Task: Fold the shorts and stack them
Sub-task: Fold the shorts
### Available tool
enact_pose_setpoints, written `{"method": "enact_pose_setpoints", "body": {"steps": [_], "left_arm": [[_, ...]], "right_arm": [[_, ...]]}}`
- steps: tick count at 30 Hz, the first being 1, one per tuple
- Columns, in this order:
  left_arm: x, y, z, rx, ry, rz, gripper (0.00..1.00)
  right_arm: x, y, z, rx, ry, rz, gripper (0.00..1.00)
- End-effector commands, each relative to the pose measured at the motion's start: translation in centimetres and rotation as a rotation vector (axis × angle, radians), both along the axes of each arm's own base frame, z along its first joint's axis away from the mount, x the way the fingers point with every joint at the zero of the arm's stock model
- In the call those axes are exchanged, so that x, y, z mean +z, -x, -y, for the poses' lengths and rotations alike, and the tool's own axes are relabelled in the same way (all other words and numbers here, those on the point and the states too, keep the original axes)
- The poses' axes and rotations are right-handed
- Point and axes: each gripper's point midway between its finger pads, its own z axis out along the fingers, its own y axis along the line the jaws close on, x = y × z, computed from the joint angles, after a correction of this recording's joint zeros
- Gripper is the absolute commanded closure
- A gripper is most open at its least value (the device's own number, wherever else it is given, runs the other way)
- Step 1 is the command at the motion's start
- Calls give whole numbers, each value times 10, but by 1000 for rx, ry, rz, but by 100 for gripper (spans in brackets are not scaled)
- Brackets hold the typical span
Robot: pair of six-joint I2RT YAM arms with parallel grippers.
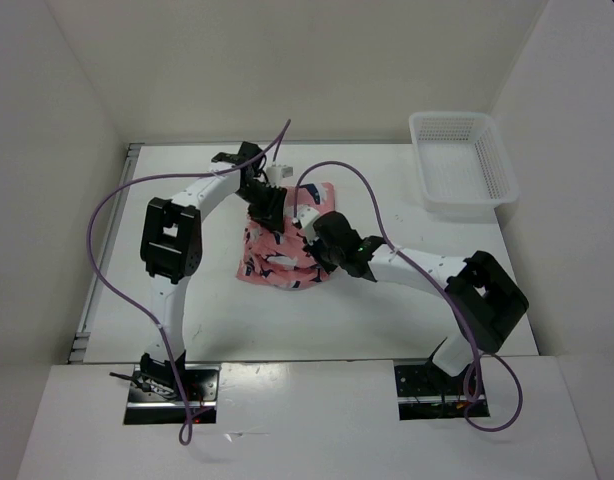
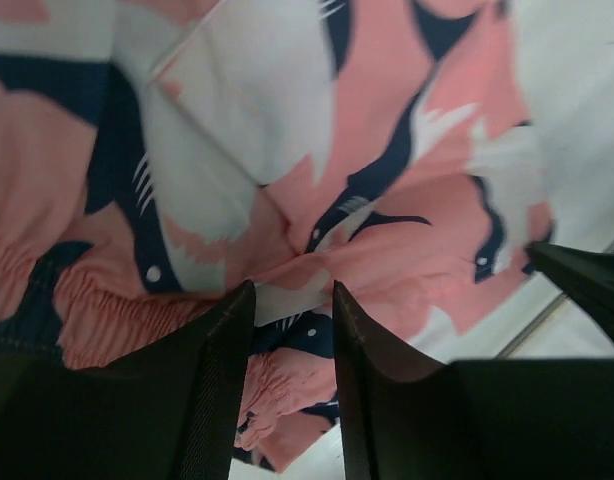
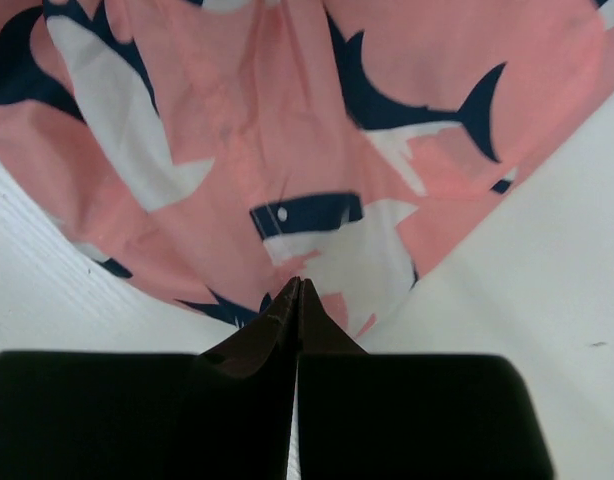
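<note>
Standing at the far right corner, a white mesh basket, well apart from the work; purple cables loop over both arms, which hide part of the cloth from above; white table, white walls on three sides; the shorts lie bunched at the table's middle, between the two grippers; left gripper at their far side, fingers a little apart with a ridge of cloth in the gap, grip not determinable; right gripper at their right edge, jaws pressed together on the hem.
</note>
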Motion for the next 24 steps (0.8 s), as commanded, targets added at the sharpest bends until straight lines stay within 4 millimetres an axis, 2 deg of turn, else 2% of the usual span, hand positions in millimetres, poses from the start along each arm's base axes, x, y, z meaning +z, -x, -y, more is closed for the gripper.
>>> {"method": "enact_pose_setpoints", "body": {"steps": [1,3,4,8,15,18,19,21,24], "left_arm": [[-15,6,-25,40,-90,-24,56],[-18,9,-28,42,-99,-24,56],[-13,8,-27,43,-95,-13,56],[-17,12,-27,39,-89,-26,54],[-51,28,-34,41,-128,-92,48],[-51,28,-34,41,-128,-93,45],[-48,24,-33,41,-123,-78,44],[-29,15,-27,38,-86,-33,38],[2,3,-24,42,-38,31,27]], "right_arm": [[-4,7,-17,45,-82,-15,99],[-13,10,-17,62,-67,-36,99],[-14,8,-19,62,-66,-37,99],[-18,12,-26,112,-62,-67,99],[-31,20,-29,182,-22,-118,99],[-36,22,-27,203,-4,-126,99],[-41,25,-22,196,13,-137,99],[-33,26,-20,190,14,-127,99],[-5,14,-20,180,9,-55,95]]}}
